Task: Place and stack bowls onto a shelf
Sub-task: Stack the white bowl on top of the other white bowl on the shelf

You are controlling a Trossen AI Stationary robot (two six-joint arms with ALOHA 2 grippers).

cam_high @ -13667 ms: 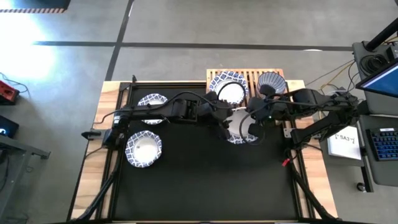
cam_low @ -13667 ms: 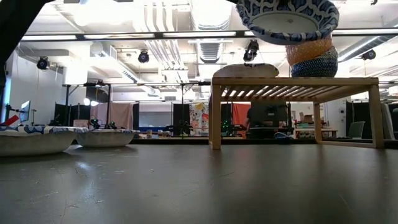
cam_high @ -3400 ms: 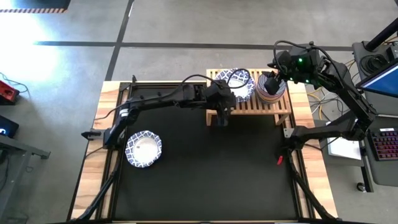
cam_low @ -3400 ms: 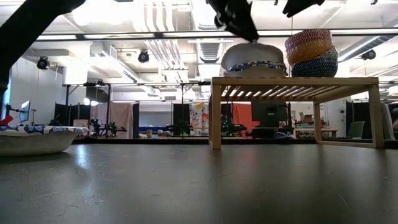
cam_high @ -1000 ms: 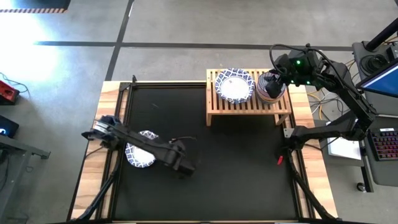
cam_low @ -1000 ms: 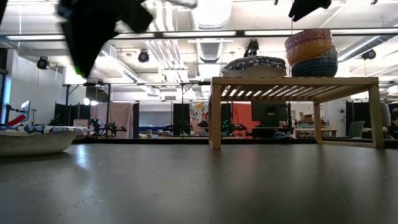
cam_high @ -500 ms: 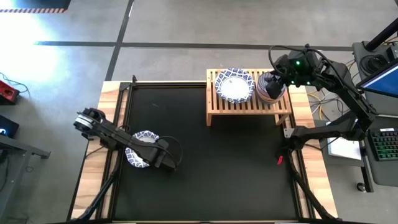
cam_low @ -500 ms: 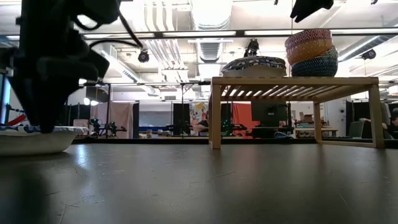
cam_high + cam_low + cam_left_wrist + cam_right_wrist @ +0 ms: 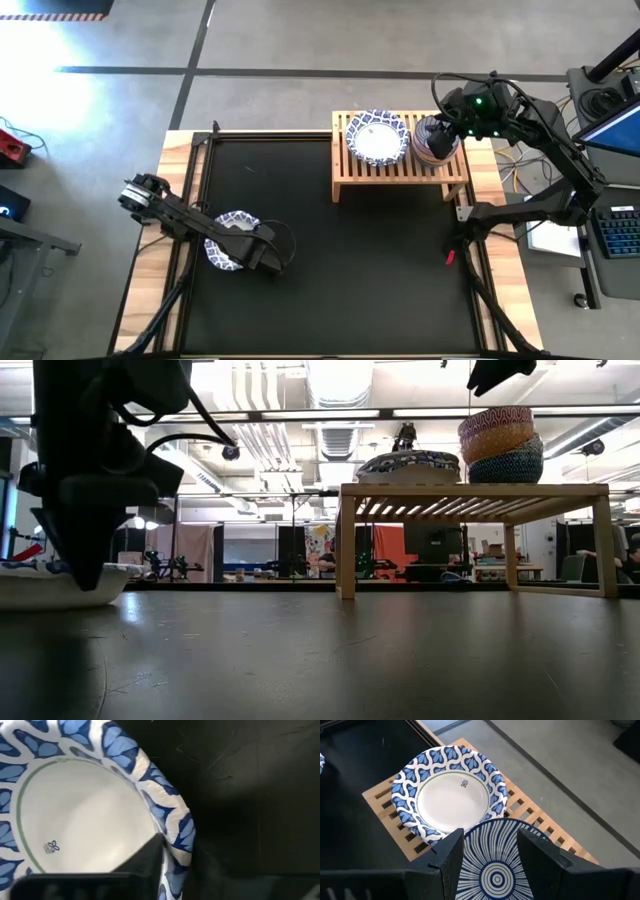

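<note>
A white bowl with a blue-patterned rim (image 9: 225, 250) (image 9: 40, 585) sits on the black mat near the table's left edge. My left gripper (image 9: 257, 256) (image 9: 85, 575) points down at the bowl's right rim and is shut on it. At the far right, the light-wood shelf (image 9: 400, 172) (image 9: 470, 490) carries a stack of large blue-rimmed bowls (image 9: 377, 137) (image 9: 447, 800). Beside that stack stands a stack of small patterned bowls (image 9: 432, 142) (image 9: 500, 445). My right gripper (image 9: 446, 124) (image 9: 492, 857) hovers open above the small stack and touches nothing. My left gripper has the bowl's rim (image 9: 175, 832) on the side toward the table's right. One finger (image 9: 145, 865) is inside the bowl; the other is outside and hard to make out against the dark mat. The fingers come from above, pointing down. The bowl rests upright on the mat.
The black mat (image 9: 380, 270) lies bare between the bowl and the shelf. A wooden table border (image 9: 150, 290) runs along the left. A keyboard and a sheet of paper (image 9: 555, 228) lie beyond the table's right edge.
My left gripper has gone toward the table's left edge and down onto the bowl's right rim, and its fingers have drawn together there. The bowl stays on the mat.
</note>
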